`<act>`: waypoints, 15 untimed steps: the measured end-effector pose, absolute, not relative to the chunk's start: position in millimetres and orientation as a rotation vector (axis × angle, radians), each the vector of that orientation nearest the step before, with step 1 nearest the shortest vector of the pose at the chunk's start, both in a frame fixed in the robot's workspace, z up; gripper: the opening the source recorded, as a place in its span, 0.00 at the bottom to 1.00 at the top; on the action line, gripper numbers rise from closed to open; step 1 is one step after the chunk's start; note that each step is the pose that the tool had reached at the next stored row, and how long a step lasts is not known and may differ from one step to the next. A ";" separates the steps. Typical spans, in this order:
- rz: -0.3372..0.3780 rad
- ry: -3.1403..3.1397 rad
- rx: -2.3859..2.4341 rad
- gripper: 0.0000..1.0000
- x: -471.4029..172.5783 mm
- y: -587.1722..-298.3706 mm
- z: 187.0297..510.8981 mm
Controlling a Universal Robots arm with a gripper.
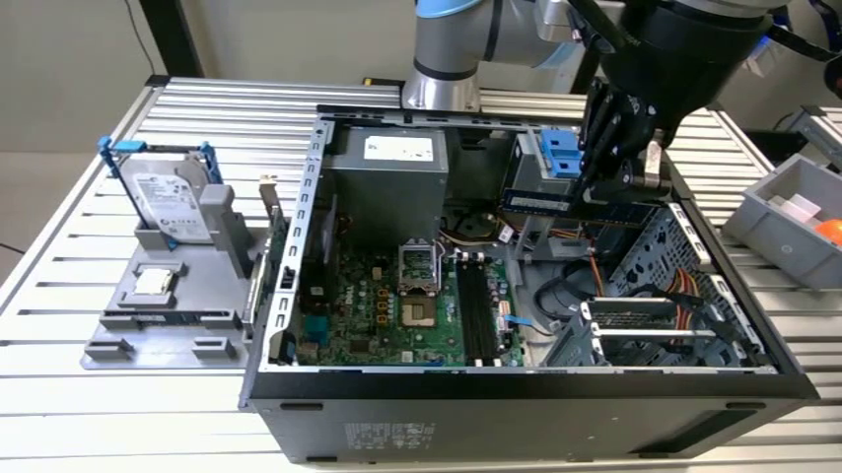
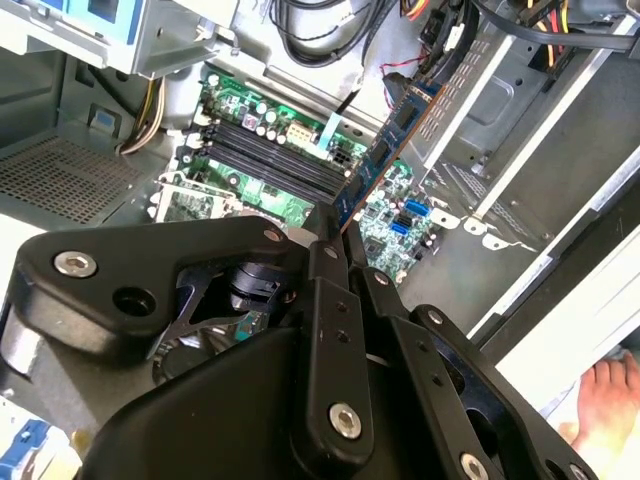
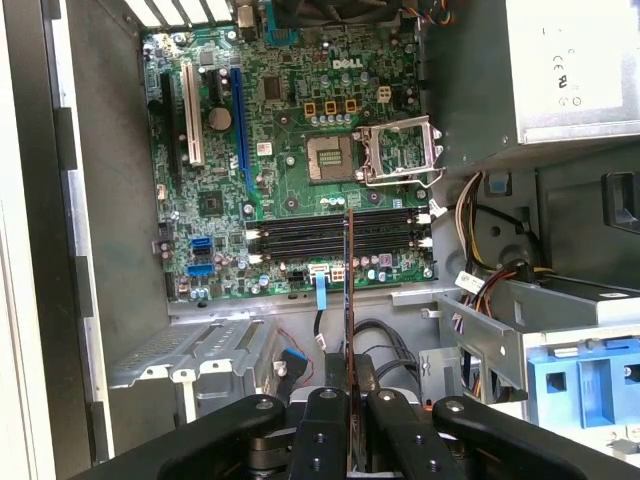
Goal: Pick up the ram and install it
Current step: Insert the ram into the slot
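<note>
Ram: thin blue-green stick with dark chips, clamped near its middle in the gripper, both ends sticking out past the fingertips. It is held in the air above the open computer case, over the case's drive-bay side, and is not seated in any slot. It shows edge-on in the first wrist view and slantwise in the second wrist view.

Gripper: black, with linked fingers closed on the ram, poised above the case.

Memory slots: black and parallel, on the green motherboard inside the case, below the ram.

Processor socket: inside the case, just beyond the slots, with its metal frame swung open.

Power supply: grey box inside the case, past the socket.

Case: lies on its side, open face up, on the slatted metal bench.

Grey fixture: on the bench outside the case, at the exterior view's left. It carries an upright silver hard drive in a blue-handled frame and a small square silver chip.

Grey bin: outside the case, at the exterior view's right.
</note>
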State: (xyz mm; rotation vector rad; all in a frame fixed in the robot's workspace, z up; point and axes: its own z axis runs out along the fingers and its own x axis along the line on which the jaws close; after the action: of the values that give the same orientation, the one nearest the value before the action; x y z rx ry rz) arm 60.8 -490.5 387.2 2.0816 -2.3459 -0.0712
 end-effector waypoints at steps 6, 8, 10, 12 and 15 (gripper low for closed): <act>-0.071 -2.353 2.074 0.00 60.8 -490.4 387.2; -0.071 -2.368 2.057 0.00 60.9 -490.4 387.2; -0.071 -2.384 2.039 0.00 60.9 -490.5 387.2; -0.071 -2.396 2.025 0.00 60.8 -490.5 387.1; -0.072 -2.413 2.006 0.00 60.8 -490.5 387.1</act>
State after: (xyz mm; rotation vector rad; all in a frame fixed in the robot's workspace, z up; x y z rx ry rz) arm 60.8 -490.5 387.1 2.0058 -2.4130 -0.0715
